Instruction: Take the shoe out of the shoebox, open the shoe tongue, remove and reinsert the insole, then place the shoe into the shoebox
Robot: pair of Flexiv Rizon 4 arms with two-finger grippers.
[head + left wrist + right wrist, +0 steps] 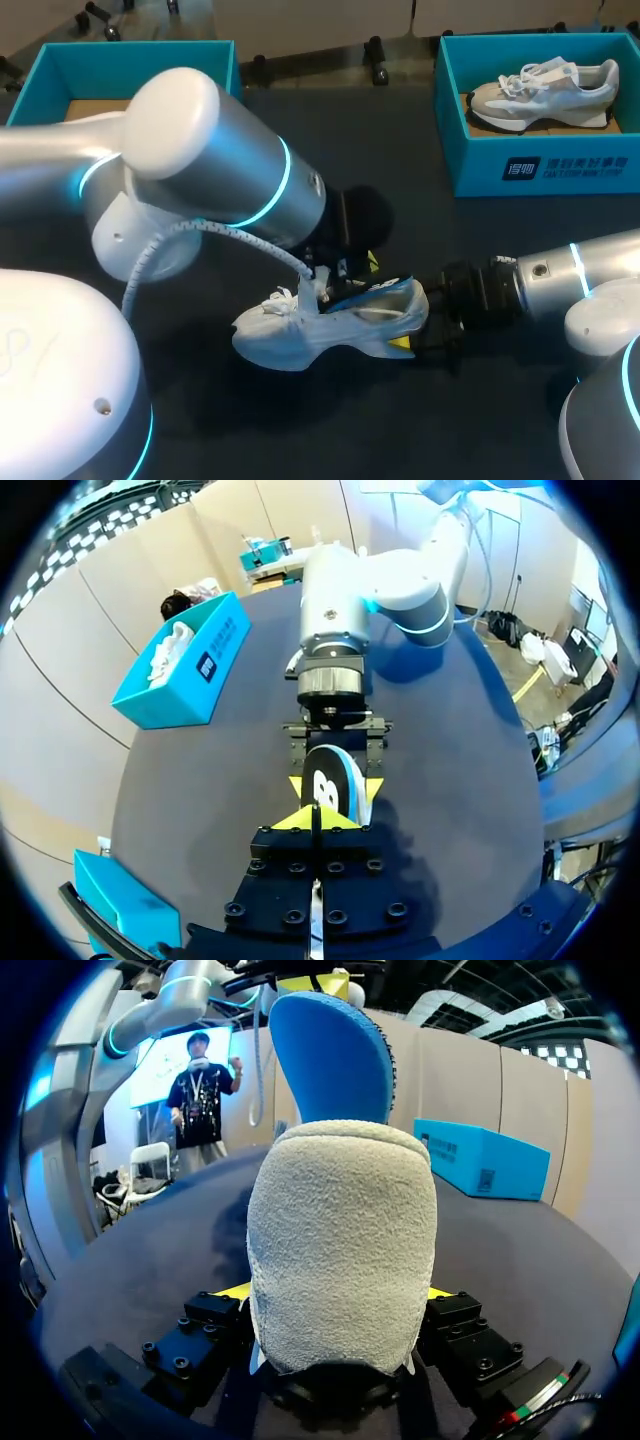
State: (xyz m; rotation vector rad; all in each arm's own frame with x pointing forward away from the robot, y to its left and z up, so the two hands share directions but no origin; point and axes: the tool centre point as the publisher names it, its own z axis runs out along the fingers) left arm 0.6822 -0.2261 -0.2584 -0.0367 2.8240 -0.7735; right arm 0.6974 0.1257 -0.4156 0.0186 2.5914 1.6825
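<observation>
A white shoe [300, 335] stands on its sole in the middle of the dark table, toe toward my left. My right gripper [415, 330] is shut on its grey heel [340, 1260], one yellow finger on each side. A blue insole [375, 292] sticks up out of the shoe's opening. My left gripper [355, 272] is above the shoe, shut but not holding the insole. In the left wrist view the blue insole is beyond the closed yellow tips [315, 815]. In the right wrist view the insole [330, 1050] rises beyond the heel.
A teal shoebox [530, 165] at the back right holds a second pale shoe [545, 92]. Another teal box [55, 65] stands at the back left, partly behind my left arm. Bare dark table lies in front of the shoe.
</observation>
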